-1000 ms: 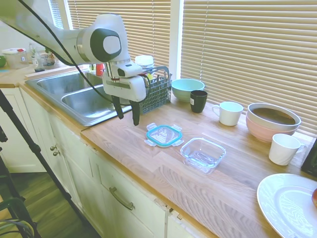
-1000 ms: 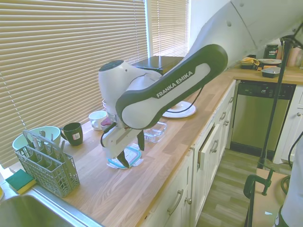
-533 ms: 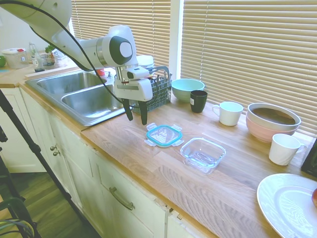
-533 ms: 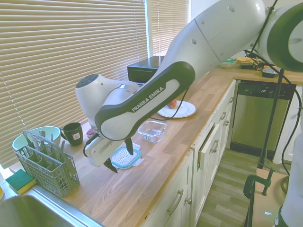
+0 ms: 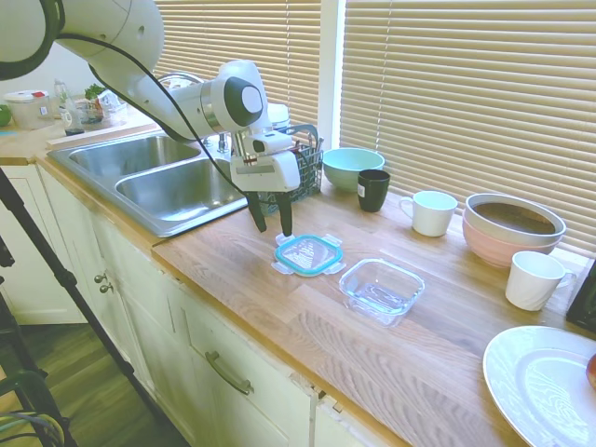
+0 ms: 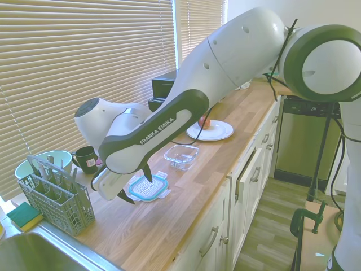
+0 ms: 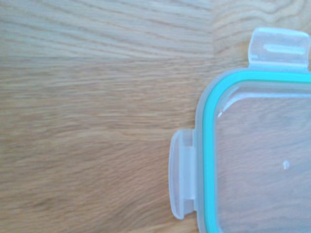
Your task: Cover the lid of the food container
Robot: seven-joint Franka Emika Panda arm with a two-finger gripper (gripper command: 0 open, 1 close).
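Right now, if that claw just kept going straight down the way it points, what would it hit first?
Probably the wooden countertop, right beside the flat clear lid with the teal rim. The open gripper hangs near the lid's edge; depth is uncertain, so it might clip a tab.

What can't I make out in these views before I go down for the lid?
- Lid: wrist view crops it at the picture edge; only one corner and two snap tabs show.
- Lid: second exterior view, the gripper overlaps its near side.
- Food container: clear glass; seems empty, though not certain.
- Gripper height above the countertop: its open fingers look just short of the lid, but the gap is unclear.
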